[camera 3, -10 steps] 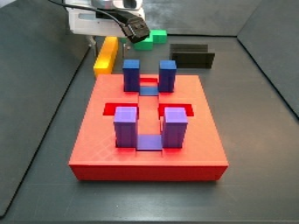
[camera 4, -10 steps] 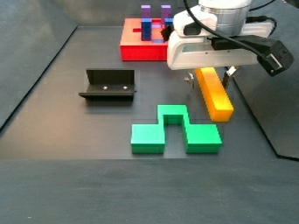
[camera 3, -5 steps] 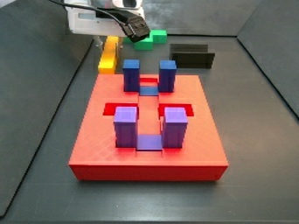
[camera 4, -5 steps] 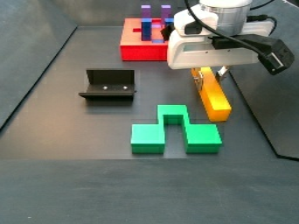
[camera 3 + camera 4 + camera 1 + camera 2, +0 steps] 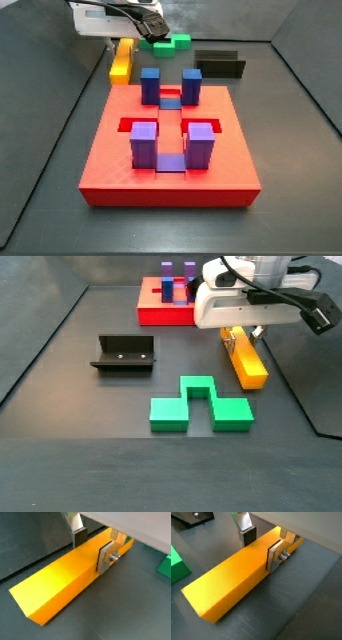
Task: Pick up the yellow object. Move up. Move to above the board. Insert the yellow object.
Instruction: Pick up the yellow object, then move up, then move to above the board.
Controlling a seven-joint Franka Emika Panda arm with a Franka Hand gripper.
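The yellow object (image 5: 63,582) (image 5: 231,582) is a long orange-yellow bar. My gripper (image 5: 91,553) (image 5: 261,551) straddles it near its middle, one finger plate pressed on one long side and the other pad at the opposite edge, shut on it. In both side views the gripper (image 5: 144,35) (image 5: 238,331) hangs over the bar (image 5: 123,60) (image 5: 246,364), which lies off the board's corner. The red board (image 5: 107,165) (image 5: 160,314) carries blue and purple posts. The fingertips are visible in the second side view.
A green notched block (image 5: 201,411) (image 5: 170,43) lies beside the bar. The dark fixture (image 5: 123,354) (image 5: 221,66) stands on the floor. Grey walls close in the floor on all sides.
The gripper has risen a little over the last second. The bar has shifted slightly upward with it.
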